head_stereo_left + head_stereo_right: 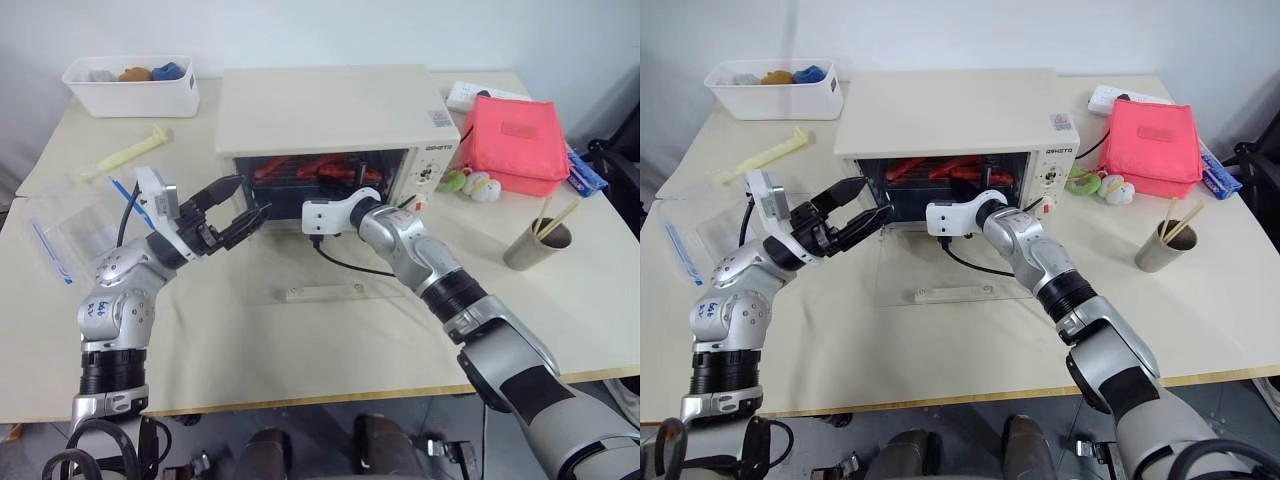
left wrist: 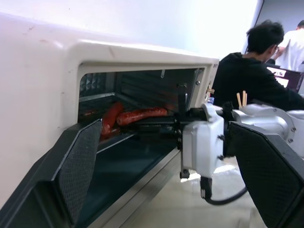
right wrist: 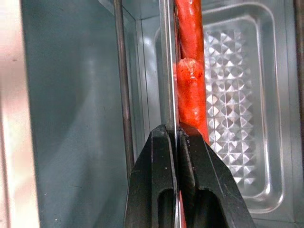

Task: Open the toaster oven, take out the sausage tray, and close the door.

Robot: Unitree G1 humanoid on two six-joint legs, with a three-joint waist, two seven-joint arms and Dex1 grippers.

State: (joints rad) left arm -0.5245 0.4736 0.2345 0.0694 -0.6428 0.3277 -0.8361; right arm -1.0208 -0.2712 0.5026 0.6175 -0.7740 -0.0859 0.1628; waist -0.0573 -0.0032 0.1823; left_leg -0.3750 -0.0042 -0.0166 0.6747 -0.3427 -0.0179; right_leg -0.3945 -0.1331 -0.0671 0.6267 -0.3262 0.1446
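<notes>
Two arms at the oven [image 1: 330, 110], door [image 1: 330, 293] already flat on the table. Right jaws [image 3: 176, 135] clamped on the tray [image 3: 266, 142] rim inside, sausages [image 2: 137, 115] lying across the opening. Left jaws [image 1: 235, 208] wide apart just outside, left of the tray. Straight pull toward the door probably next.

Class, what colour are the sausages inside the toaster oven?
Red sausages, clearest in the right wrist view.

Right tool [image 3: 176, 137] fingertips hidden inside oven [image 1: 330, 110], tray [image 3: 167, 71] floor seen face-on beyond its rim, knob markings [image 1: 425, 175] too small to read, bin [image 1: 130, 95] contents indistinct
</notes>
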